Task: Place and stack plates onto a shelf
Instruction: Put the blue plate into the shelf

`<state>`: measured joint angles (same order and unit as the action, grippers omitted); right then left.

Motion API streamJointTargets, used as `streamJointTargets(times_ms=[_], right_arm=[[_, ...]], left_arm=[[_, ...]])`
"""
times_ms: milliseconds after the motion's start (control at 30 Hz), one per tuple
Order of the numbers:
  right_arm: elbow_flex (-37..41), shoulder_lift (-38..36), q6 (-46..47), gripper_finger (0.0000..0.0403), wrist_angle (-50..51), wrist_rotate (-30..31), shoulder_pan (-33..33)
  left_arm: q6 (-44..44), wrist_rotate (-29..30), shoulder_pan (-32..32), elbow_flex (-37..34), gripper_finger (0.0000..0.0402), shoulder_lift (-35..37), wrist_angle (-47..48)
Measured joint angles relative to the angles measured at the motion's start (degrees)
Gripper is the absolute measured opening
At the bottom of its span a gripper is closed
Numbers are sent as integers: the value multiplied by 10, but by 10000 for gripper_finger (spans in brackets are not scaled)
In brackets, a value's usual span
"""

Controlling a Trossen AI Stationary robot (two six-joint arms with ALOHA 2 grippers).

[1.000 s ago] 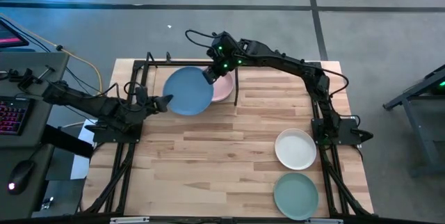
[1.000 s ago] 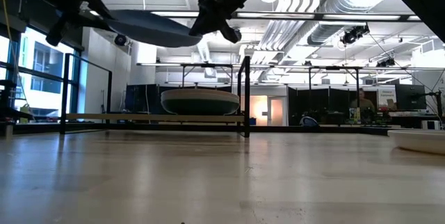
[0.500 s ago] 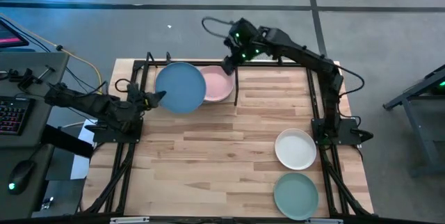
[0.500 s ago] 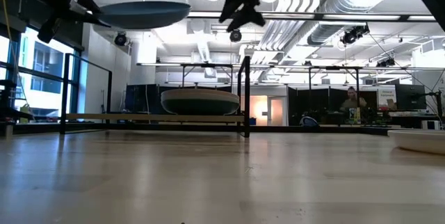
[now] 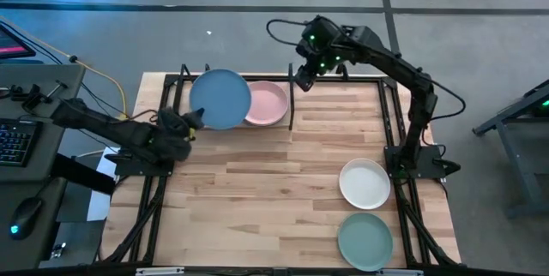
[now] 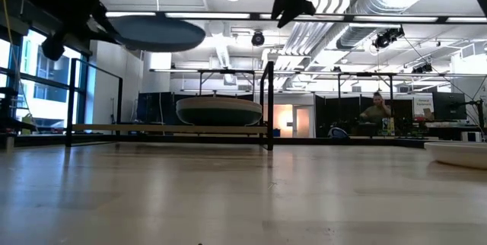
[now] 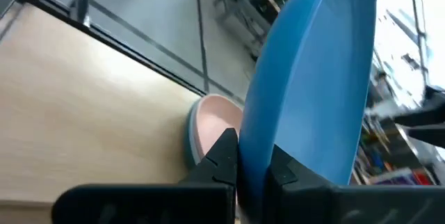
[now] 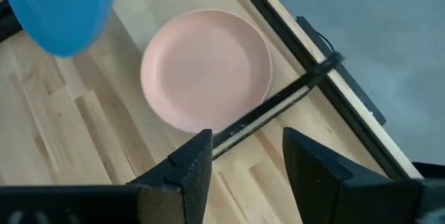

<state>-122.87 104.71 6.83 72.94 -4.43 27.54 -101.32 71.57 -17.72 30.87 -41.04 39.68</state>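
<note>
A blue plate (image 5: 220, 99) hangs in the air over the left part of the shelf (image 5: 292, 109), held by my left gripper (image 5: 196, 119), which is shut on it. A pink plate (image 5: 266, 103) lies on top of a low stack (image 6: 219, 110) on the shelf's wooden board (image 6: 137, 128). My right gripper (image 5: 302, 77) is open and empty, high above the shelf's right post; the pink plate (image 8: 206, 67) lies below it. A white plate (image 5: 364, 183) and a sage green plate (image 5: 364, 240) lie on the table at the near right. My left gripper pinches the blue plate's rim (image 7: 254, 163) between its two fingers, one finger (image 7: 224, 151) on each face, at the plate's near-left edge. The fingers come about level from the table's left. The plate is lifted clear, well above the shelf, nearly level (image 6: 152, 32).
The shelf's black rods and upright posts (image 6: 269, 104) frame the board at the table's far left. A black rod (image 8: 278, 106) crosses just under my right gripper. Bare wood (image 5: 257, 190) fills the table's middle.
My right gripper has left the blue plate's right rim and gone up and toward the table's right. My left gripper has carried the blue plate toward the table's left and far edge; the plate, tilted before, now hangs nearly level and uncovers the pink plate.
</note>
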Motion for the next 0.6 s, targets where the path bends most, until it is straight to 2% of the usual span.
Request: streamJointTargets(times_ms=[267, 467, 600], right_arm=[[0, -2, -4, 151, 19, -1, 4], [0, -2, -17, 151, 37, -2, 5], [0, -2, -30, 151, 38, -2, 6]], left_arm=[[-147, 0, 82, 0, 4, -122, 32], [-254, -71, 100, 0, 4, -172, 133], [-259, -81, 120, -1, 4, -185, 140]])
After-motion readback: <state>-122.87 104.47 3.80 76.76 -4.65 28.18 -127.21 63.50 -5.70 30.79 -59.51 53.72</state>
